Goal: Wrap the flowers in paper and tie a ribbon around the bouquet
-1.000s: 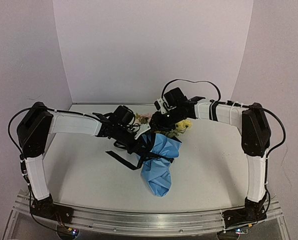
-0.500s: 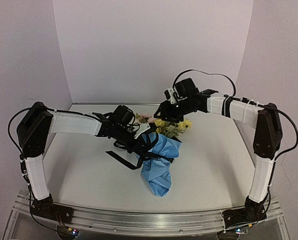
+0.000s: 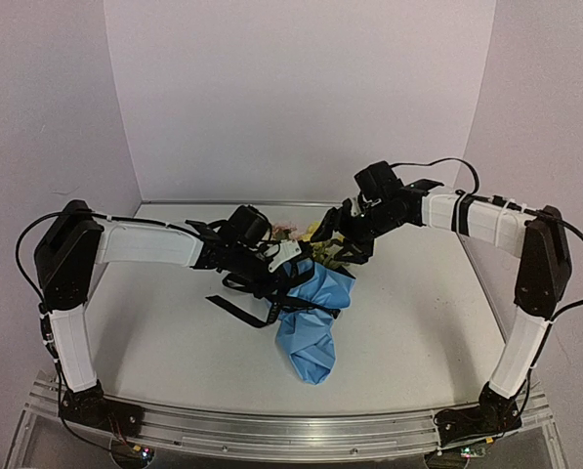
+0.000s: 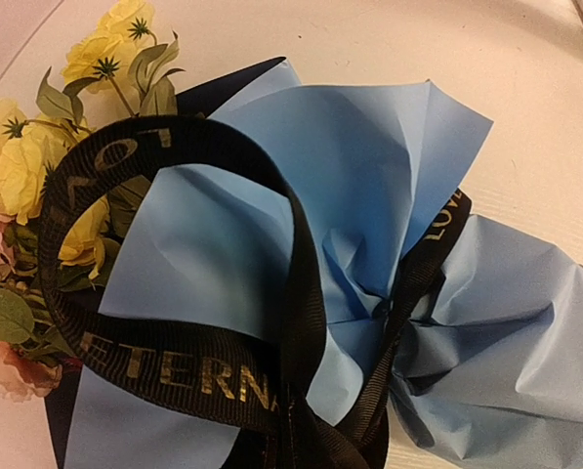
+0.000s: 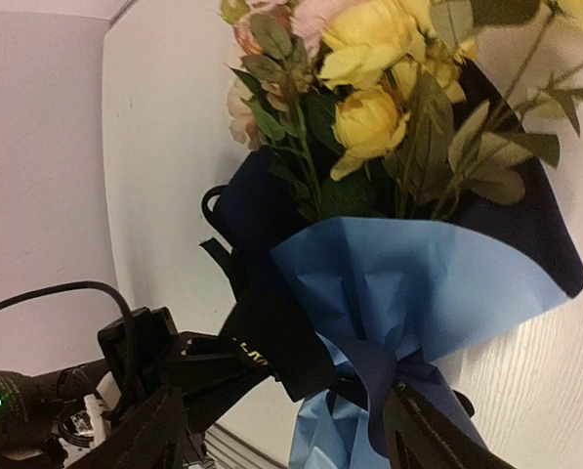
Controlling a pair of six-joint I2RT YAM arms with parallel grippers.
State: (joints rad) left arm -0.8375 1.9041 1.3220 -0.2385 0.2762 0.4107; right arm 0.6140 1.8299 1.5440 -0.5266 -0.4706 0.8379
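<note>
The bouquet lies mid-table, its light blue paper (image 3: 315,322) cinched around the stems and showing navy inside (image 5: 525,225). Yellow and pink flowers (image 3: 311,234) stick out at the far end. A black ribbon (image 4: 174,366) with gold lettering circles the paper's neck and stands up in a loop. One end trails on the table (image 3: 234,308). My left gripper (image 3: 279,274) is shut on the ribbon beside the neck; its fingers are hidden in the left wrist view. My right gripper (image 5: 291,449) hangs open above the flowers, fingers (image 5: 145,440) wide apart, holding nothing.
The white table (image 3: 418,322) is walled by pale panels at the back and sides. A metal rail (image 3: 291,430) with both arm bases runs along the near edge. The left gripper's black body (image 5: 184,371) shows beside the ribbon in the right wrist view.
My right arm has drawn back to the right, still over the flower heads, and its jaws have spread wider. The left gripper has stayed shut at the ribbon, barely moving.
</note>
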